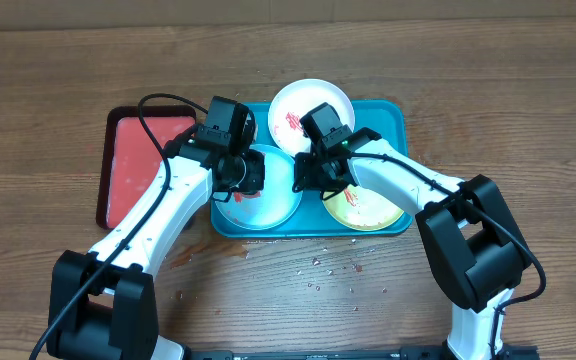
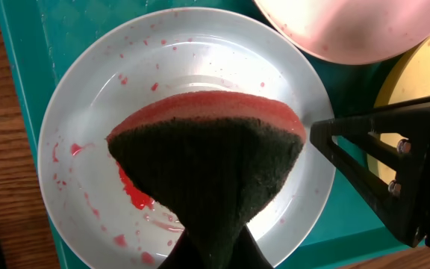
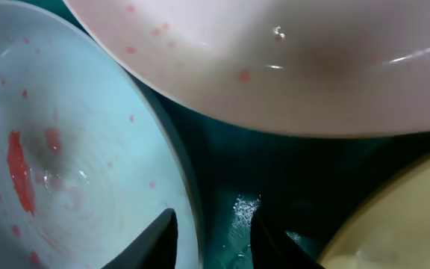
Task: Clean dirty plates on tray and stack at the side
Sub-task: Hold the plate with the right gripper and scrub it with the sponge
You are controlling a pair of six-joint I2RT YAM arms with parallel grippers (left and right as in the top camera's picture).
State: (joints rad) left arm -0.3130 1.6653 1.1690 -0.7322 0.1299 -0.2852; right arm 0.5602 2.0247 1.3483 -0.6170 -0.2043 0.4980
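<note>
Near edge, 6 o'clock: wood-grain surface (image 1: 528,100) with small red and pale crumbs (image 1: 318,265) scattered just off the tray.

The tray (image 1: 393,112) is teal plastic, rectangular with rounded corners and a raised rim. It sits mid-surface with all three plates inside it.

- Light blue plate (image 2: 88,97): at 8 o'clock in the tray. Round, glossy and wet, with red smears and specks that are heaviest low left.
- Left hand (image 1: 236,172): over this plate, clamped on a sponge (image 2: 207,149). The sponge is pinched into a wedge, with the coarse dark green scouring face toward the wrist camera and a pinkish-red foam edge along the top. It sits over the plate's centre; I cannot tell whether it touches.
- Right hand (image 3: 215,235): at the blue plate's 3 o'clock rim. Its black fingers (image 3: 163,237) are apart and straddle the rim, one over the plate and one over wet tray floor. There is a visible gap on the tray side, so it is not gripping.
- Yellow-green plate (image 1: 368,212): at 4 o'clock in the tray, just beside the blue one. It is round and partly under the right arm.
- White plate (image 1: 313,100): at 12 o'clock, at the far rim of the tray. It is smooth, with a red smear near its centre and small specks.

The red tray (image 1: 133,165) is dark-rimmed and lies flat at 9 o'clock, beside the teal tray.
</note>
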